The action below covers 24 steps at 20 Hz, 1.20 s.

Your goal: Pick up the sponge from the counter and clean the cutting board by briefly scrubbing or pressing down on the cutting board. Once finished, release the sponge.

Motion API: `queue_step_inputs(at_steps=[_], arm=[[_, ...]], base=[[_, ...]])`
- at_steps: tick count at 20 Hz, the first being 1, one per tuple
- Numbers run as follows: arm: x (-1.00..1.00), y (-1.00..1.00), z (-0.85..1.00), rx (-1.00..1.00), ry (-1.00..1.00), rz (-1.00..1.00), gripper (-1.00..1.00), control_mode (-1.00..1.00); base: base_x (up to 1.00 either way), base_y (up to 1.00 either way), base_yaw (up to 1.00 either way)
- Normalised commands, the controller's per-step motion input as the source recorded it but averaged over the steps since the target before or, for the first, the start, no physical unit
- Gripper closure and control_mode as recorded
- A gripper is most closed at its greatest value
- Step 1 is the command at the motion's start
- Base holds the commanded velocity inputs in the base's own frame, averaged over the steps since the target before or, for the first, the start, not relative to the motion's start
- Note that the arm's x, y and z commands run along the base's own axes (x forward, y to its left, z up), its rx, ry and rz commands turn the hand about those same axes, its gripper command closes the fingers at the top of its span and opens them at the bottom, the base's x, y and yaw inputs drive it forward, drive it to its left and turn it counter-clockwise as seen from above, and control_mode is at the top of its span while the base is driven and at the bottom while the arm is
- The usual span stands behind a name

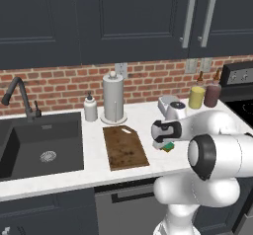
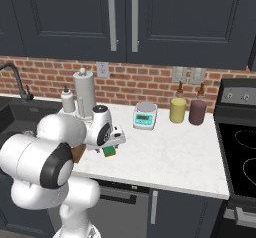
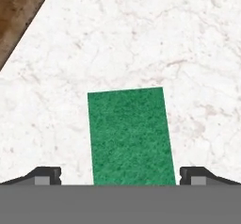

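The sponge (image 3: 128, 136) lies flat on the white marbled counter (image 3: 141, 35), green top up, with a yellow edge showing in the base views (image 1: 169, 147) (image 2: 109, 152). My gripper (image 3: 120, 173) hangs directly above it, open, one dark fingertip (image 3: 44, 173) on each side of the sponge and clear of it. The hand (image 1: 165, 133) (image 2: 107, 132) hides most of the sponge in the base views. The dark-brown cutting board (image 1: 124, 147) lies to the left of the sponge, its corner (image 3: 16, 16) at the hand view's upper left.
A paper towel holder (image 1: 113, 97) and soap bottle (image 1: 90, 107) stand behind the board. The dark sink (image 1: 42, 142) lies to the left. A grey scale (image 2: 145, 115) and two jars (image 2: 177, 110) (image 2: 197, 111) stand at the back right; a stove (image 2: 240, 152) borders the counter's right end.
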Motion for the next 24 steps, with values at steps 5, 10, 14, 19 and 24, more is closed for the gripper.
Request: queue_step_inputs(at_steps=[5, 10, 14, 19, 24], arm=[[0.2, 0.0, -0.08, 0.0, 0.0, 0.0, -1.0, -1.0], [0.17, 0.0, -0.08, 0.0, 0.0, 0.0, -1.0, -1.0], [0.03, 0.0, -0.12, 0.0, 0.0, 0.0, -1.0, -1.0], [0.0, 0.0, -0.16, 0.0, 0.0, 0.0, -1.0, -1.0], [0.0, 0.0, -0.09, 0.0, 0.0, 0.0, 1.0, -1.0]], base=[[0.0, 0.0, 0.0], [0.0, 0.0, 0.0], [0.0, 0.0, 0.0], [0.0, 0.0, 0.0], [0.0, 0.0, 0.0]])
